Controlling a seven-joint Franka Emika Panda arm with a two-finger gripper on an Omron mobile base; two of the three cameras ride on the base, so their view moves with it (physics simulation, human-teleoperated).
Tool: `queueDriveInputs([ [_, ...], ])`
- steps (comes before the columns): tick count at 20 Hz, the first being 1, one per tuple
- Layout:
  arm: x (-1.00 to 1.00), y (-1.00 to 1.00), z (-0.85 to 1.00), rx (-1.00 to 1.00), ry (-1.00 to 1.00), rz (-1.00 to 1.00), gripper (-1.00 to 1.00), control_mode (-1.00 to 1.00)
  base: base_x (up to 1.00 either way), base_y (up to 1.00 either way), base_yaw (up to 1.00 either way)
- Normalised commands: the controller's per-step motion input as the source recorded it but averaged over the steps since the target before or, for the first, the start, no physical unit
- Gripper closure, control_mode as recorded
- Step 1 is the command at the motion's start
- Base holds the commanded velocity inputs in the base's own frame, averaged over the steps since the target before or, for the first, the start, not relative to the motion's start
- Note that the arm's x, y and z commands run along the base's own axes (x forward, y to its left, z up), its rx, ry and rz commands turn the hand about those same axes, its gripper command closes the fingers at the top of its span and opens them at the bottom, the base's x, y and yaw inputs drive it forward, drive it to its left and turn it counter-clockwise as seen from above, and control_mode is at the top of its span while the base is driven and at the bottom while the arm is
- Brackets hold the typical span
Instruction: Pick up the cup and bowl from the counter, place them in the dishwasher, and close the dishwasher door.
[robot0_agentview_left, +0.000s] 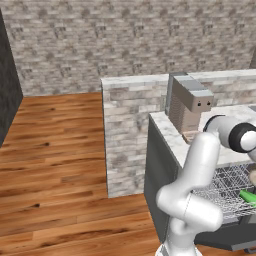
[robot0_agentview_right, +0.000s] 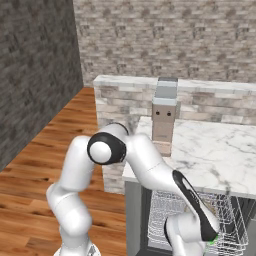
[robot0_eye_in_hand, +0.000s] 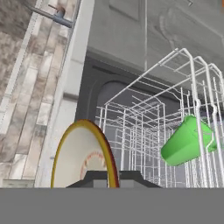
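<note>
The counter (robot0_agentview_right: 215, 150) is a marbled slab; a boxy coffee machine (robot0_agentview_right: 164, 112) stands at its back edge, against the stone ledge (robot0_agentview_left: 131, 100).

The dishwasher (robot0_eye_in_hand: 94, 94) sits under the counter. Its wire rack (robot0_agentview_right: 227, 220) is pulled out. The door (robot0_agentview_left: 235, 239) appears to lie folded down under the rack, visible as a dark panel at the lower right of the left base view; it is not yet closed.

The arm reaches down over the rack, so the hand is low at the rack front.

The bowl (robot0_eye_in_hand: 83, 155) stands on edge in the hand view, directly above the fingertips, with its yellowish rim turned toward the camera. The gripper (robot0_eye_in_hand: 107, 178) is pressed together on the bowl rim; the bowl seems pinched, not released.

The cup (robot0_eye_in_hand: 186, 140) already lies in the rack. It is tipped on its side, resting against the wires, with its long axis running diagonally in the hand view. It lies to the right of the bowl in that view, apart from it. In the left base view the cup (robot0_agentview_left: 248, 196) shows as a green strip on the rack.

Judgement: the cup is stowed and the bowl is being placed. The coming move turns on lowering the bowl, on edge, into the rack space on the side away from the cup. The door closing follows.
</note>
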Motion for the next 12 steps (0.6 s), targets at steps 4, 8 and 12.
queueDriveInputs([
  [4, 0.02, 0.12, -0.27, 0.00, 0.07, 0.00, 1.00, -1.00, 0.00, 0.00, 0.00],
  [8, 0.14, 0.18, -0.17, 0.00, 0.09, 0.04, 1.00, -1.00, 0.00, 0.00, 0.00],
  [12, 0.28, 0.16, -0.08, 0.00, 0.09, 0.05, 1.00, -1.00, 0.00, 0.00, 0.00],
])
